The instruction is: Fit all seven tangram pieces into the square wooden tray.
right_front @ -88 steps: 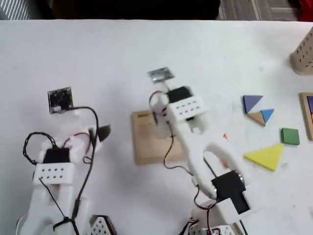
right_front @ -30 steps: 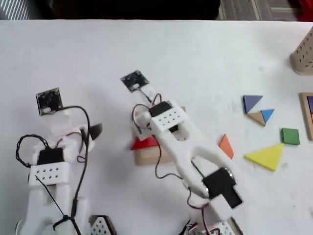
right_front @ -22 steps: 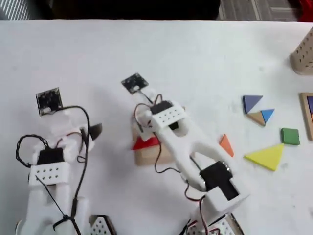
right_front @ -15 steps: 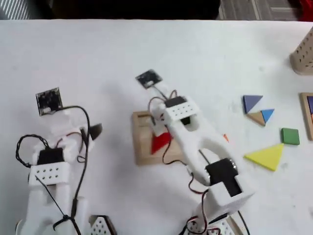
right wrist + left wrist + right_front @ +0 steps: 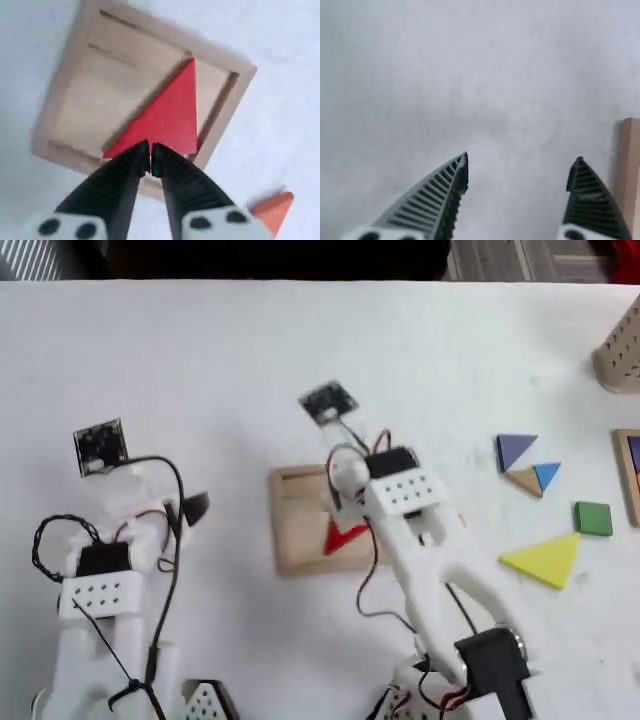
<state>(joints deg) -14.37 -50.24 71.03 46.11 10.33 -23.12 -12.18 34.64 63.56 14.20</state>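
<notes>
The square wooden tray (image 5: 300, 525) (image 5: 80, 105) lies at mid table. A red triangle (image 5: 345, 537) (image 5: 167, 112) lies slanted in it, one corner against the tray's inner wall. My right gripper (image 5: 150, 146) is shut, its tips over the triangle's edge, with nothing visible between the fingers. The right arm (image 5: 400, 490) covers the tray's right side. An orange piece (image 5: 272, 207) lies just outside the tray. My left gripper (image 5: 521, 157) (image 5: 187, 508) hangs open over bare table left of the tray.
Right of the tray lie a blue triangle (image 5: 515, 450), a tan triangle (image 5: 524, 481), a small blue triangle (image 5: 547, 474), a green square (image 5: 593, 518) and a yellow triangle (image 5: 545, 560). A perforated wooden block (image 5: 620, 355) stands at the far right edge.
The right arm swung from the tray's left edge back to the right, and the red triangle moved with it from the left rim into the tray. The left arm stayed still.
</notes>
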